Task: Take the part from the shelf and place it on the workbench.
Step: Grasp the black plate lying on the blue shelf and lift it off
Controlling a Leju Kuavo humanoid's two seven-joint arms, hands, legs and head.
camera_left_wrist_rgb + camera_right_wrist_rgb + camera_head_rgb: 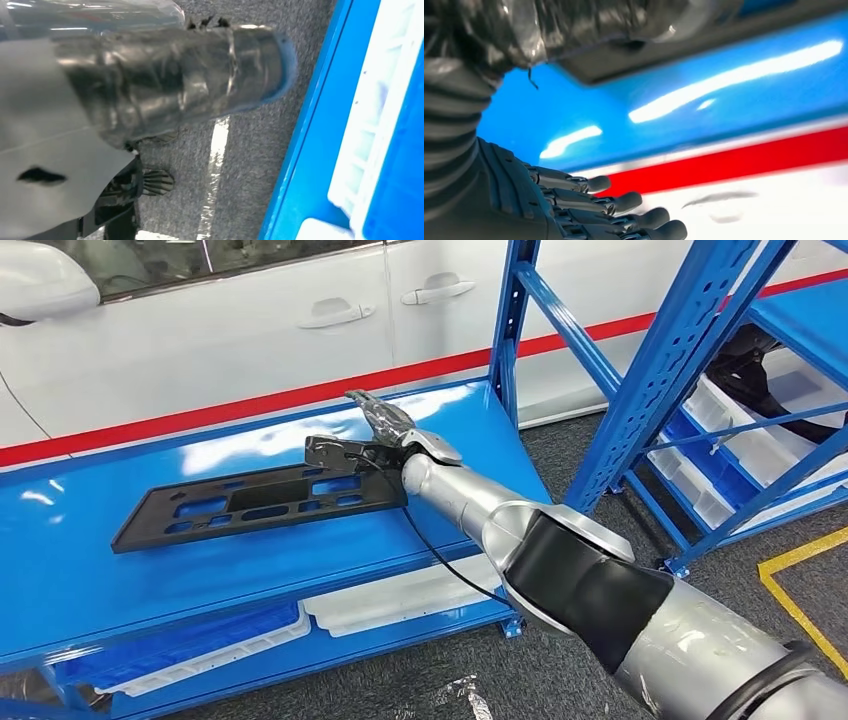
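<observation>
The part (250, 502) is a long flat black plate with several cut-outs, lying on the blue shelf board (100, 570). My right hand (385, 435) is at its right end, fingers stretched out past the part's raised corner. In the right wrist view the taped thumb (499, 30) lies by the part's dark edge (624, 65), while the dark fingers (624, 220) stay straight and apart, holding nothing. My left hand (175, 85) hangs beside the shelf over the grey floor, its taped thumb stretched out and holding nothing.
Blue shelf uprights (512, 330) and a diagonal brace (680, 360) stand just right of my right arm. White trays (400, 600) sit on the lower shelf level. A white car (250, 330) with a red stripe stands behind the shelf. Yellow floor tape (800, 590) runs at the right.
</observation>
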